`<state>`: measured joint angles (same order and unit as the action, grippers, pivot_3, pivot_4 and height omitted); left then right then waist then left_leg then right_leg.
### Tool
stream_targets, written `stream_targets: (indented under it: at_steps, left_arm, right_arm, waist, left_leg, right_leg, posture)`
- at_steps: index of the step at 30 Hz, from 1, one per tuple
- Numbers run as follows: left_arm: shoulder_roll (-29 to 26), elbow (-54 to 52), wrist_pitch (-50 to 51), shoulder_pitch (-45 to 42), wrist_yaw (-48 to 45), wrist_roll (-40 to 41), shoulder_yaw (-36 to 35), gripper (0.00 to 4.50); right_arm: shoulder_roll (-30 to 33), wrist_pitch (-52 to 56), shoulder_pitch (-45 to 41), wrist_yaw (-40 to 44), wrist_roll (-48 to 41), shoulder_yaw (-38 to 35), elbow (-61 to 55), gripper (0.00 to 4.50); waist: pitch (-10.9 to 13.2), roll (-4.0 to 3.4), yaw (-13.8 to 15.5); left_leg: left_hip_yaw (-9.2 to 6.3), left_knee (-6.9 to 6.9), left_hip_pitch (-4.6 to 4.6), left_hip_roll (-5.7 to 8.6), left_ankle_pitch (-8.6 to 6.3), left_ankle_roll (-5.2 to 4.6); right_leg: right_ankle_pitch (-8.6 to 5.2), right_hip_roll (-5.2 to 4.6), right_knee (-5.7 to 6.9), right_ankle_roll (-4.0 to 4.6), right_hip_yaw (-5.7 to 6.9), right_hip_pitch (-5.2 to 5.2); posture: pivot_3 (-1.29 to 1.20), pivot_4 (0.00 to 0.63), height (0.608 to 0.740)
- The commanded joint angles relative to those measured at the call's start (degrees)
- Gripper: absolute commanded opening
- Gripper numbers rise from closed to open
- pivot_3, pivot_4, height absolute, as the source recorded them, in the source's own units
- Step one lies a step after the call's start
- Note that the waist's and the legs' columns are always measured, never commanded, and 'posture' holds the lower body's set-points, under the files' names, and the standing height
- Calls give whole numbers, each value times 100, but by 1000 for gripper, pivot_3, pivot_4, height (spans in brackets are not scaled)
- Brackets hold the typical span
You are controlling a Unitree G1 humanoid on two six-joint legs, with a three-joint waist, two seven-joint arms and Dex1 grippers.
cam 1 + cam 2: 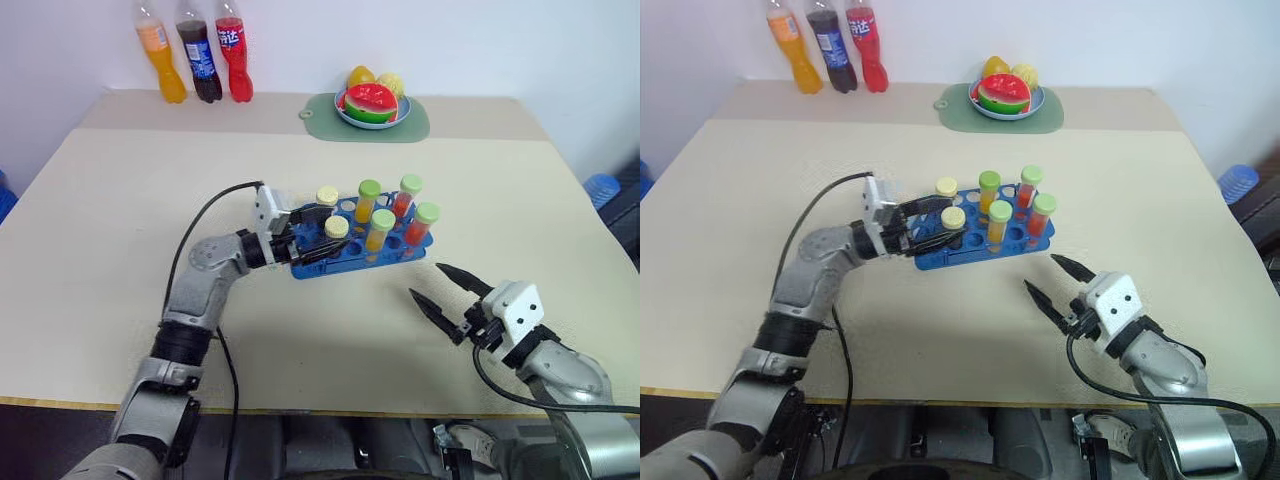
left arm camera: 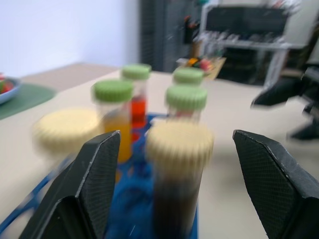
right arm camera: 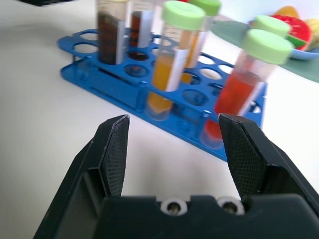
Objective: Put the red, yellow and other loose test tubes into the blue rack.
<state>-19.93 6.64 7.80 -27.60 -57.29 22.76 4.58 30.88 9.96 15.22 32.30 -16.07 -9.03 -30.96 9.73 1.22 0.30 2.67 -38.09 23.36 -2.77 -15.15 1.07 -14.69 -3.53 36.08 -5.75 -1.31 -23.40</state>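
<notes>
Standing on the beige table [image 1: 120,200], the bright blue plastic rack [image 1: 352,250] with round holes holds six clear capped tubes [image 1: 378,232] upright, two yellow-capped and four green-capped. Behind it, three soft-drink bottles [image 1: 195,55] carry labels too small to read. At the rack's edge, the left gripper [image 1: 318,232] brackets a yellow-capped brown tube [image 2: 178,174], fingers spread, not touching; the right gripper [image 1: 440,285] hovers nearby, fingers apart, empty.

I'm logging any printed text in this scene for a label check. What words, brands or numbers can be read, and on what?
Red bottle: white characters on its label, too small to read.
Dark cola bottle: blue label with print, too small to read.
Orange bottle: no legible text.
Test tubes in the blue rack: white strips, no legible marks.
</notes>
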Motion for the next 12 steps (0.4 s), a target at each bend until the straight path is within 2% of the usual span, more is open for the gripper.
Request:
stream_targets:
  at_steps: [1, 7, 12]
  left_arm:
    - [-230, -475, -86, 397, -44, 400, -589, 3681]
    - [-1172, -1000, 85, 1393, -279, 541, -1199, 3681]
    - [-1922, -1654, 957, 2010, -349, 919, -1535, 3681]
  right_arm:
    - [-60, -46, 143, -34, -150, -361, 87, 3164]
    - [-149, -211, 735, 43, -366, -920, 173, 3164]
    - [-141, -190, 1052, 150, -572, -1208, 80, 3164]
  waist:
    - [0, 0, 11]
    - [1, -3, 25]
    - [1, -4, 24]
  left_leg:
    - [1, 0, 0, 0, 0, 0]
    - [4, 4, 0, -1, 0, 0]
    - [7, 4, -1, -8, -1, 1]
  right_leg:
    - [0, -1, 0, 0, 0, 0]
    - [-1, -5, 0, 2, 0, -2]
    - [-2, -12, -1, 4, 0, -3]
  posture:
    - [0, 150, 740]
    - [0, 150, 740]
    - [0, 150, 740]
